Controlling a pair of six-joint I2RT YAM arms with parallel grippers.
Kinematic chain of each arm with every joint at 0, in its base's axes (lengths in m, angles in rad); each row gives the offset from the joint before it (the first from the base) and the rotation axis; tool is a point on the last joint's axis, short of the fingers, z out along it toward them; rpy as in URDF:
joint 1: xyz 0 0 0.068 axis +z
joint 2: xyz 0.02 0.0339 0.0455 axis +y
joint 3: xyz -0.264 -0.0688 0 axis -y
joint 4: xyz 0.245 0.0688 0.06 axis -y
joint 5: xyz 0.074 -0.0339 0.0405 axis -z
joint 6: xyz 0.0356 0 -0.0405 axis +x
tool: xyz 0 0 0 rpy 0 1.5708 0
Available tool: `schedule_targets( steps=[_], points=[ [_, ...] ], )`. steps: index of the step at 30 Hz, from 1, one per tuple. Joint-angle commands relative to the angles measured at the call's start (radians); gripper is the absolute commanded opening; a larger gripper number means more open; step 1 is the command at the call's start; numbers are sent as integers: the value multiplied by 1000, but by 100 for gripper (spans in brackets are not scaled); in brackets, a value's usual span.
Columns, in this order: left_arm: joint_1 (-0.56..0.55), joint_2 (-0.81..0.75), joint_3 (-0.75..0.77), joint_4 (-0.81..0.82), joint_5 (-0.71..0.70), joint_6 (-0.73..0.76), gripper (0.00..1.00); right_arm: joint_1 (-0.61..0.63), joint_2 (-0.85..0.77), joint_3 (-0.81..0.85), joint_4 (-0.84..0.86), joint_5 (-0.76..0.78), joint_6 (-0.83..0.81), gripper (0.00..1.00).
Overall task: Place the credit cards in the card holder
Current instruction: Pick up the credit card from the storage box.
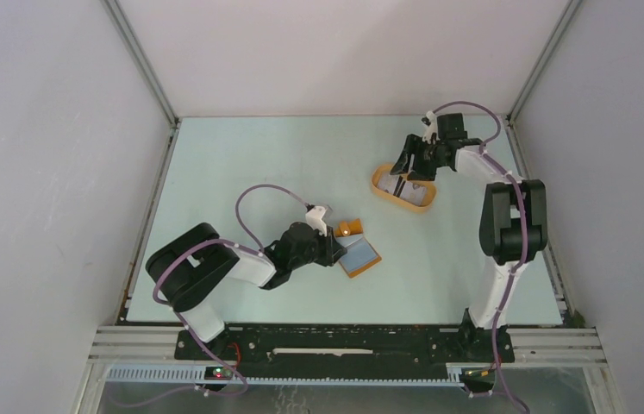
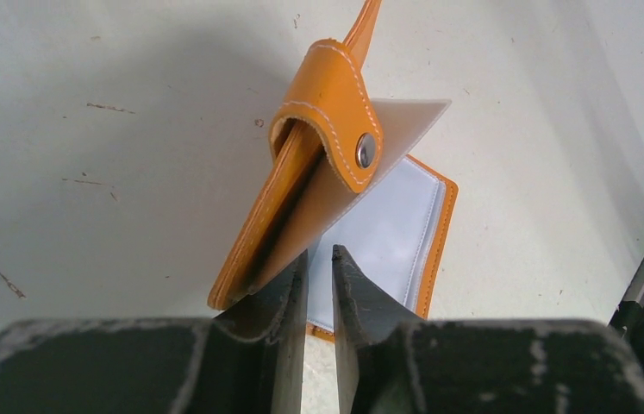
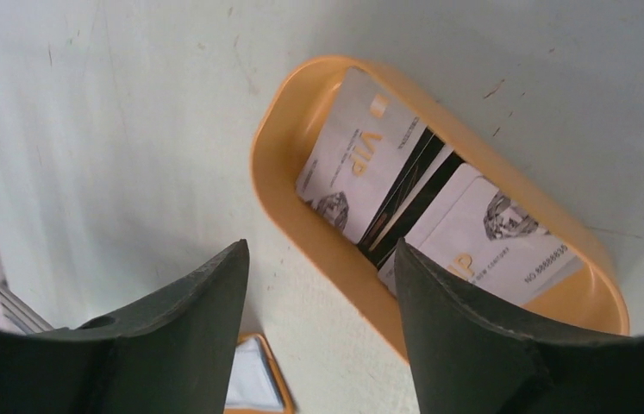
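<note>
Two credit cards [image 3: 361,164] showing face-up, poss. more beneath, in an oval orange tray [image 3: 271,138] at far right of the desk [image 3: 128,103]. Long axes run across the tray's width, diagonal in the right wrist view. Right gripper [image 3: 320,254] hovers over the tray's far rim, spread, empty; we rate it the nearer arm by far. Card holder [image 2: 327,95] lies mid-desk, well apart, cover raised at left gripper [image 2: 318,256], which is nearly pressed together; grip unclear.

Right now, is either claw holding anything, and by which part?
Right claw holds nothing. Left claw touches the card holder at its raised cover's lower edge; grip unclear.
</note>
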Motion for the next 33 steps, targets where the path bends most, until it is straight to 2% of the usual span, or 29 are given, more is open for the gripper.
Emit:
schedule_targets(
  steps=[1,25,33],
  points=[
    [1,8,-21,51,13,11,21,-16,71,67,24,-6,144,69],
    [-3,-1,-39,68,10,-1,21,-17,232,108,79,-22,279,68],
    [-7,-1,-38,70,9,-7,21,-34,243,62,184,-158,376,68]
  ],
)
